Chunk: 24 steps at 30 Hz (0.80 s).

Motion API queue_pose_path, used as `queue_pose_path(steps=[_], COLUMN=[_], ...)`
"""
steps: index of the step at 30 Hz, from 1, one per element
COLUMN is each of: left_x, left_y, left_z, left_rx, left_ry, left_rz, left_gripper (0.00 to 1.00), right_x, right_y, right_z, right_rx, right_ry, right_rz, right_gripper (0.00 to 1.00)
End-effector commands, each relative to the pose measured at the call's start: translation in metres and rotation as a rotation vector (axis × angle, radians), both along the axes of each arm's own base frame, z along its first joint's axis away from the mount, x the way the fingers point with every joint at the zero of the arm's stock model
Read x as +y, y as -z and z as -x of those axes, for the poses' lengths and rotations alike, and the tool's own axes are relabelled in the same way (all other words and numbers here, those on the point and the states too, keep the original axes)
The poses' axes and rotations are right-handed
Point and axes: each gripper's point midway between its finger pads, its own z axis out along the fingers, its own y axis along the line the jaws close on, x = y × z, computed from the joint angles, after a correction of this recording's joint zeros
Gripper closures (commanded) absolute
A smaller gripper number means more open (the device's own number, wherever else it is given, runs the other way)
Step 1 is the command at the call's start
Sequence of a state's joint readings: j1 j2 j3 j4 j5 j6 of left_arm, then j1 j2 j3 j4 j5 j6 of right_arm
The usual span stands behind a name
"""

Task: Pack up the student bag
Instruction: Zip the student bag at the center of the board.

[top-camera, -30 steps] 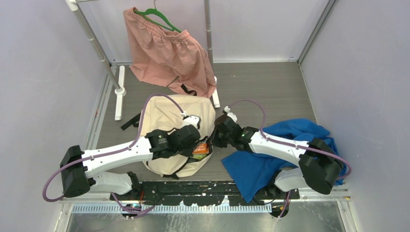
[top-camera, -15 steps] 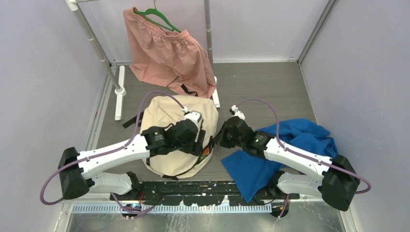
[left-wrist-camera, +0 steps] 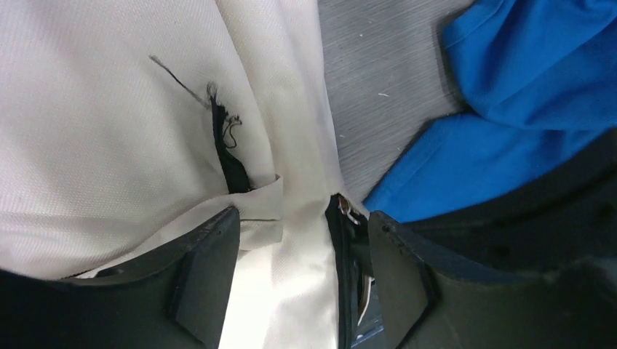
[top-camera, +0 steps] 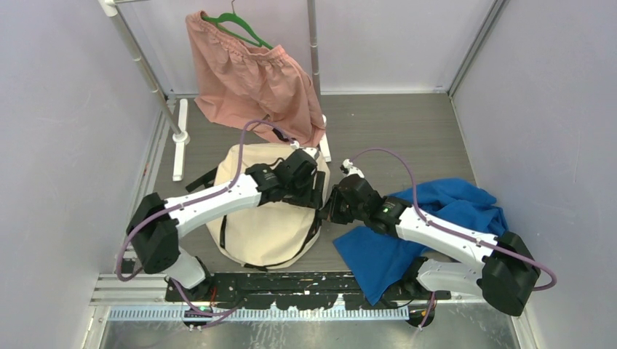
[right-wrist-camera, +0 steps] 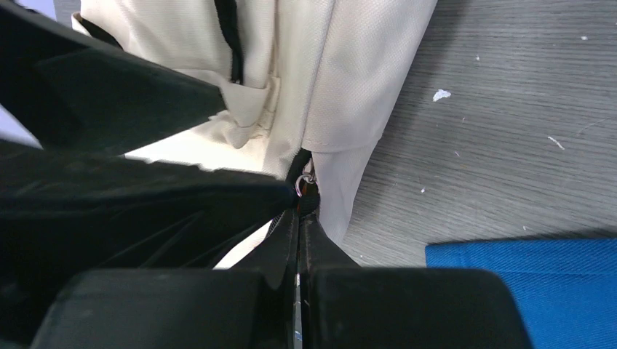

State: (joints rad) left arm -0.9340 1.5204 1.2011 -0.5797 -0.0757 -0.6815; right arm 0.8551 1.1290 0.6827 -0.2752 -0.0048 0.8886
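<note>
No text, label, brand name, number or sign can be read in the overhead view or either wrist view.

Cream bag with black zips and straps; plain blue cloth; pink garment on a green hanger; grey, streaked table; purple cables.
</note>
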Motion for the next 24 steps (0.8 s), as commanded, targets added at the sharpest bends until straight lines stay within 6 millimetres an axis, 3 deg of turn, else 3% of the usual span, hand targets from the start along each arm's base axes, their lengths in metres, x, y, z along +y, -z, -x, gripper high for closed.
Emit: queue_pose_path(steps=[1,6,11,18,22,23,24], left_x=[-0.023,-0.028,-0.032,-0.033,-0.031,-0.031,-0.03], left_y=[-0.013,0.0,0.015,0.028,0.033,0.033,0.032], left_z=[-0.018,-0.026,-0.031,-0.042,-0.05,-0.052,-0.054], left_rx=[-0.027,-0.013,0.004,-0.002,-0.014,-0.017,-0.021], left_ry=[-0.015,0.002,-0.003,-0.008,-0.013,-0.013,-0.014], left_rz=[0.045,-0.041,-0.086,-0.159,-0.2,-0.206,-0.209], left_gripper=[0.37,0.42,0.59,0.69,0.9,0.99,1.0], right_x=[0.009,0.009,0.01,0.012,0.011,0.01,0.01], right_y=[-0.026,-0.021,-0.02,-0.021,-0.023,-0.023,-0.023], right_z=[-0.003,0.0,-0.001,-0.002,-0.001,-0.001,-0.001], right_rx=[-0.055,-0.036,-0.035,-0.034,-0.039,-0.04,-0.041], right_ry=[-0.015,-0.009,-0.01,-0.013,-0.011,-0.009,-0.009], right_rz=[-0.079,-0.09,-0.093,-0.1,-0.104,-0.102,-0.102], right_gripper=[0.99,0.99,0.99,0.99,0.99,0.99,0.99])
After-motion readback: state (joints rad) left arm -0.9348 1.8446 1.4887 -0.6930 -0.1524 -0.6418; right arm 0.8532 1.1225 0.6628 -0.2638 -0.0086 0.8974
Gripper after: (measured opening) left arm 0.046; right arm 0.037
